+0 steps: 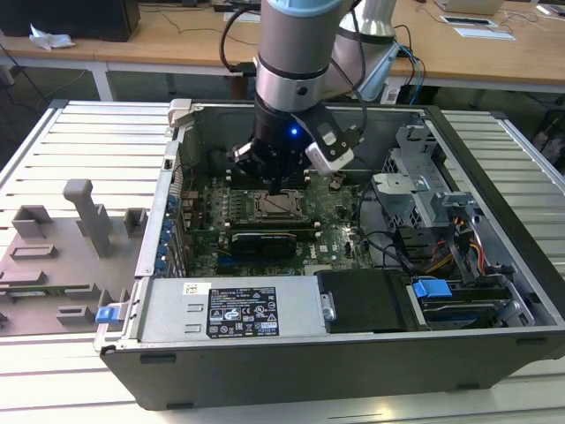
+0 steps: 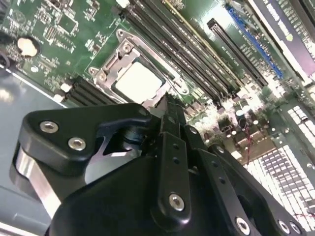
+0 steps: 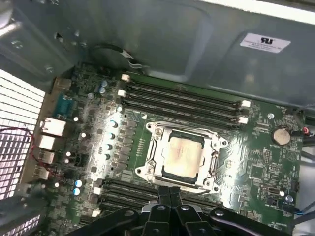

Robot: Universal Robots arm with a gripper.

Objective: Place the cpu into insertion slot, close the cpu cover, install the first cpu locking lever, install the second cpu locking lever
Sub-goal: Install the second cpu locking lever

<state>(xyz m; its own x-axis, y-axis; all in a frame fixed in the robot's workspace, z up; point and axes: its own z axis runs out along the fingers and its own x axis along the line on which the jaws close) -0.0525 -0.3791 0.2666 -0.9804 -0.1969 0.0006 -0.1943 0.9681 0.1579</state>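
1. The cpu [image 3: 182, 155], a small flat square chip with a dull silver-grey metal top, sits in the insertion slot [image 3: 214, 158], the square socket with a silver rim on the green motherboard [image 1: 340, 212]; in the exterior view we find it near the board's centre [image 1: 275, 205].
2. The cpu cover [image 3: 183, 133], a thin silver frame plate with a square window, lies flat around the chip, whose top shows through the window in both wrist views [image 2: 139, 81].
3. The black gripper [image 3: 170, 192] hangs at the socket's six o'clock edge in the first wrist view, its fingertips pressed together with nothing between them.
4. Long black memory slots [image 3: 184, 96] run at the socket's twelve o'clock.
5. In the exterior view, the open grey computer case [image 1: 494, 291] lies on a white slatted table [image 1: 53, 141].
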